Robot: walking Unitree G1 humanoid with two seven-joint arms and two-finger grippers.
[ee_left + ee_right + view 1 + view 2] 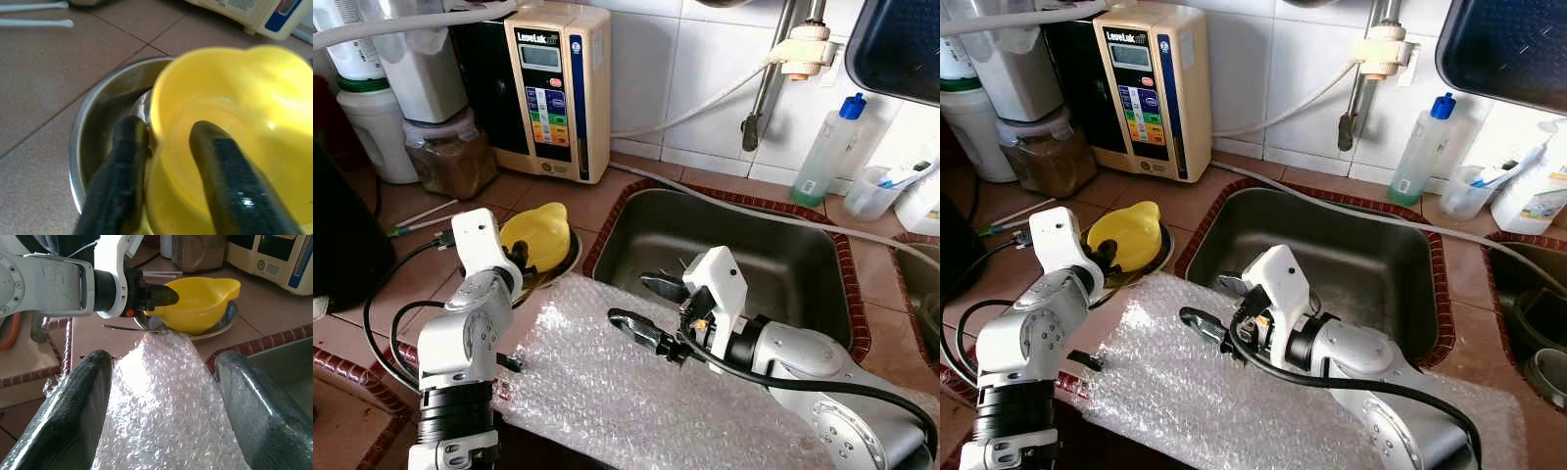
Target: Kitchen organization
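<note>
Bubble wrap (pixel 636 392) spreads under the wide-open right gripper (pixel 651 308) beside the sink (pixel 822 284), w/ left gripper (pixel 171 161) still open around the funnel (pixel 540 235) rim over the bowl (pixel 93 122): lift straight, don't tip bowl.

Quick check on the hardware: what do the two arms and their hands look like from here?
Both arms are silver metal cylinders with black joint rings. Each wrist carries a white plastic housing. Loose black cables loop along both arms. The left hand and right hand each have two long, glossy black tapered fingers. A small orange mark sits on each wrist beside the fingers.
</note>
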